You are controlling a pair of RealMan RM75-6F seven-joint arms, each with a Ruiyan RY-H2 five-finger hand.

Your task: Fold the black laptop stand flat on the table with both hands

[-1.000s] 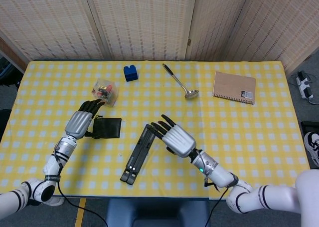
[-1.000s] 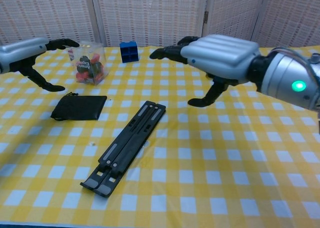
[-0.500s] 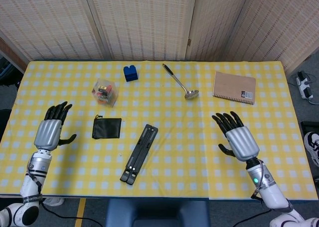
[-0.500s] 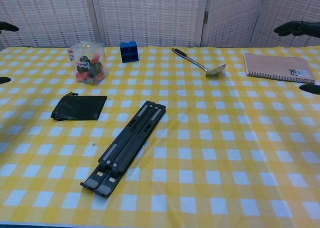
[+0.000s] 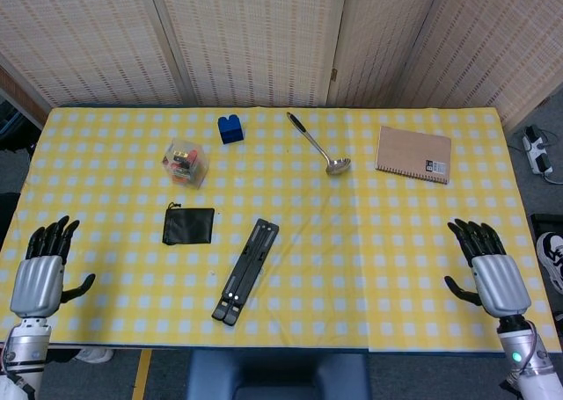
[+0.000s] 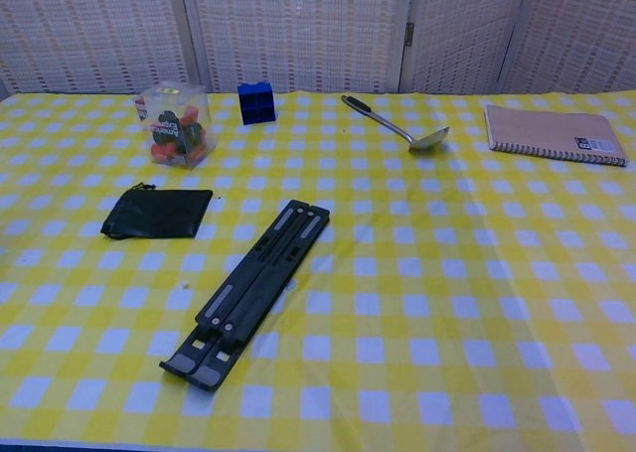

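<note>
Table (image 5: 440,268), yellow check cloth. Stand (image 5: 245,271) lies near centre, toward the front edge, long axis running from 1 o'clock to 7 o'clock. It looks collapsed into a slim flat bar, two rails side by side, resting full length on the cloth.

Handling, judged: rigid plastic or metal, light, hinged, so it is likely to pivot or slide on the cloth if pushed at one end only. Smooth rails, low profile: little to get under. Best hold is probably across the two rails at each end, one hand per end, pressing down rather than lifting.

Left hand (image 5: 39,272) is at 8 o'clock of the stand, over the cloth at the table's left edge, fingers spread and pointing up, holding nothing, touching nothing. Right hand (image 5: 489,271) is at 3 o'clock, at the right edge, likewise spread and empty. Both well apart from the stand; neither shows in the chest view.

Pouch (image 5: 188,225) lies at 10 o'clock of the stand, near, not touching.
</note>
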